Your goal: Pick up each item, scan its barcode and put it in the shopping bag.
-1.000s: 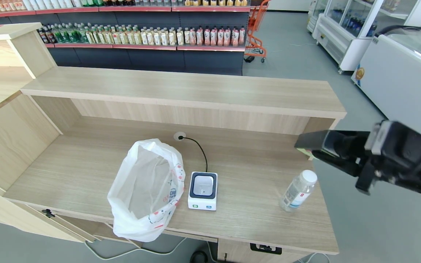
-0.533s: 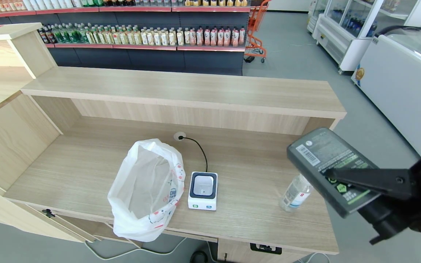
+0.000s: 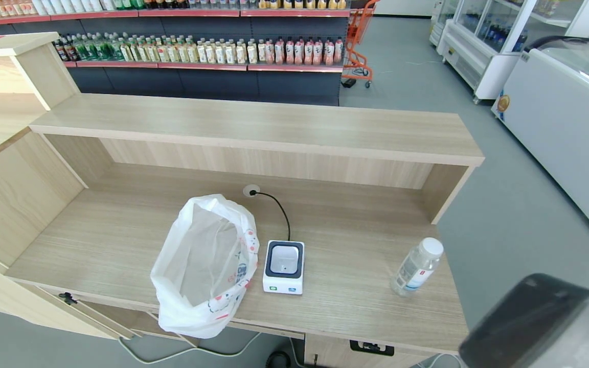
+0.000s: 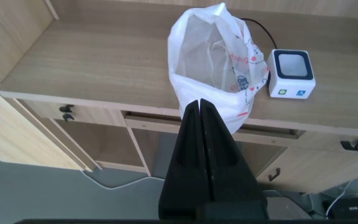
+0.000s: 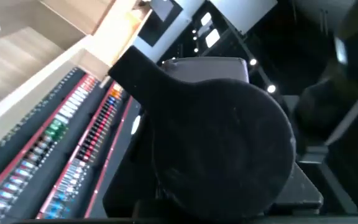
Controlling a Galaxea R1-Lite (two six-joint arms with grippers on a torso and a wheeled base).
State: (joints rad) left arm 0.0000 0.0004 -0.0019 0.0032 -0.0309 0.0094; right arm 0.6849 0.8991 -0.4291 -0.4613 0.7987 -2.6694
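A white plastic shopping bag (image 3: 205,266) stands open on the wooden counter (image 3: 350,225), with the white barcode scanner (image 3: 284,266) just to its right. A clear water bottle (image 3: 417,267) with a white cap stands near the counter's right end. A dark packet (image 3: 540,322) looms blurred at the lower right of the head view, off the counter's front right corner. In the right wrist view my right gripper (image 5: 185,93) is shut on this dark packet (image 5: 222,143). My left gripper (image 4: 199,102) is shut and empty, held high in front of the counter, above the bag (image 4: 213,56) and scanner (image 4: 291,73).
A raised shelf (image 3: 253,125) runs along the back of the counter. The scanner's black cable (image 3: 279,207) leads to a hole in the counter top. Drawers (image 4: 135,134) sit under the front edge. Store shelves and freezers stand beyond.
My right arm has swung the dark packet from the counter's right end down to the lower right corner, close to the head camera. The bottle is uncovered again.
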